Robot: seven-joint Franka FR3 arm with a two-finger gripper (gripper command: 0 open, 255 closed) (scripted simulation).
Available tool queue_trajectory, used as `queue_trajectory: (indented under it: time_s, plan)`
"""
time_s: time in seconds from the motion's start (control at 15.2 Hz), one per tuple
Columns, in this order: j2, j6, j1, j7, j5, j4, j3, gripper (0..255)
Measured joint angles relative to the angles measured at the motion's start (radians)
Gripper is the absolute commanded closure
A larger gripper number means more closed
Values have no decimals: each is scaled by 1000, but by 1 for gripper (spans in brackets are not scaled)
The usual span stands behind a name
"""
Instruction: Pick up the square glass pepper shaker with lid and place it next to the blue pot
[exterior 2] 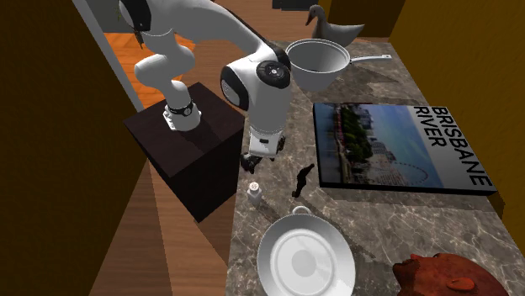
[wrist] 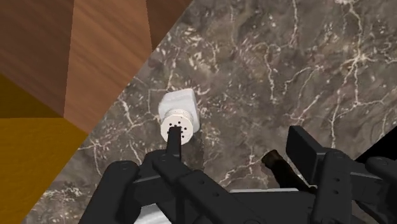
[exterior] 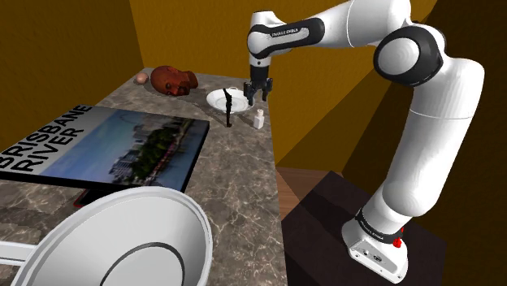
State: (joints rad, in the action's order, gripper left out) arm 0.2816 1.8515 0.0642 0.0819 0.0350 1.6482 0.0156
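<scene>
Though wide apart and empty, jaws above the upright white pepper shaker [wrist: 179, 113], off-centre toward one finger.

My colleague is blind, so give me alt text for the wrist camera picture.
A small white shaker with a holed lid stands on a dark marbled counter near its edge, just ahead of the open black gripper; wood floor lies beyond.

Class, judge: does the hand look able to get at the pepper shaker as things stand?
Probably yes. The hand hangs open just above the pepper shaker, and the black figurine nearby stands apart from it. The shaker sits under one finger, so a small sideways shift seems needed.
</scene>
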Motion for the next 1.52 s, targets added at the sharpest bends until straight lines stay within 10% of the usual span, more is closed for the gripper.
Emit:
queue_trajectory:
  time_s: [0.46, 1.32, 1.39, 1.52]
  plan:
    - [-94, 531, 17, 49, 52, 400, -30, 0]
    - [-29, 649, 19, 58, 61, 431, -35, 0]
    - [-28, 649, 19, 58, 61, 431, -35, 255]
    - [-29, 649, 19, 58, 61, 430, -35, 255]
